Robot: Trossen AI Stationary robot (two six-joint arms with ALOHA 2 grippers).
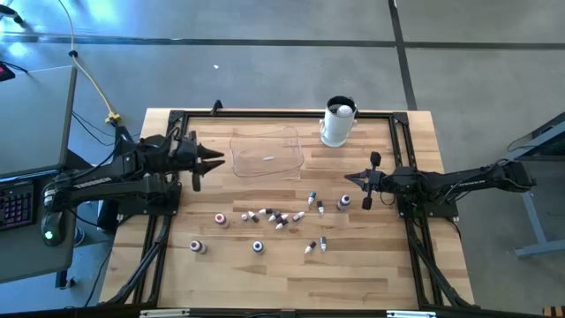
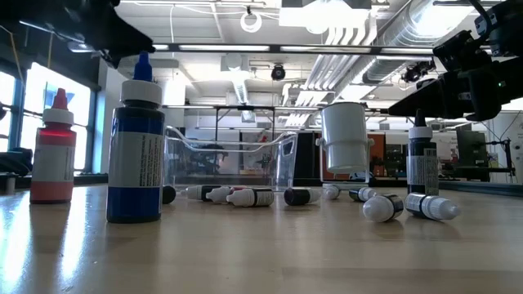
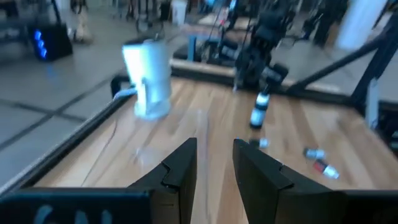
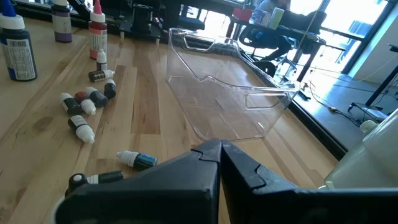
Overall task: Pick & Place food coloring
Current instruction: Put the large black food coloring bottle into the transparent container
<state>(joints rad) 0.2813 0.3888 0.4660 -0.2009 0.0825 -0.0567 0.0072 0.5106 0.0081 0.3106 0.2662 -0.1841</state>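
Observation:
The food coloring is several tiny bottles and pots [image 1: 274,216] scattered on the wooden table's middle, some lying and some upright. In the low view, a blue bottle [image 2: 135,151] and a red one [image 2: 54,147] stand near the camera. My left gripper [image 1: 219,162] hovers at the table's left, just left of the clear container [image 1: 267,152]. It is open, with nothing between its fingers [image 3: 180,168]. My right gripper [image 1: 353,179] waits shut at the table's right, with bottles [image 4: 84,106] lying ahead of it.
A clear plastic container [image 4: 224,93] sits on the table's far middle. A larger white cylindrical container [image 1: 338,124] with a dark top stands to its right, near the far edge. A black frame [image 1: 265,113] runs around the work area.

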